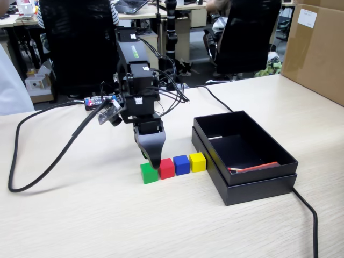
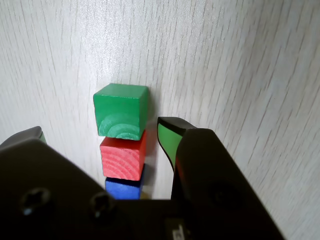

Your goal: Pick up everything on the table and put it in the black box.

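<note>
The pincer (image 2: 102, 132) stood released, its jaws spread to either side of the cube row on the counter (image 1: 80, 215). In the fixed view the green cube (image 1: 149, 173), red cube (image 1: 166, 168), blue cube (image 1: 181, 164) and yellow cube (image 1: 198, 162) touched in line, the black box (image 1: 258, 183) just beside at 3 o'clock.

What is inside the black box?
The black box holds a thin red and white stick-like thing by its near wall. A small white thing shows by its left wall. The rest of the floor looks bare, though the near wall hides a strip of it.
</note>
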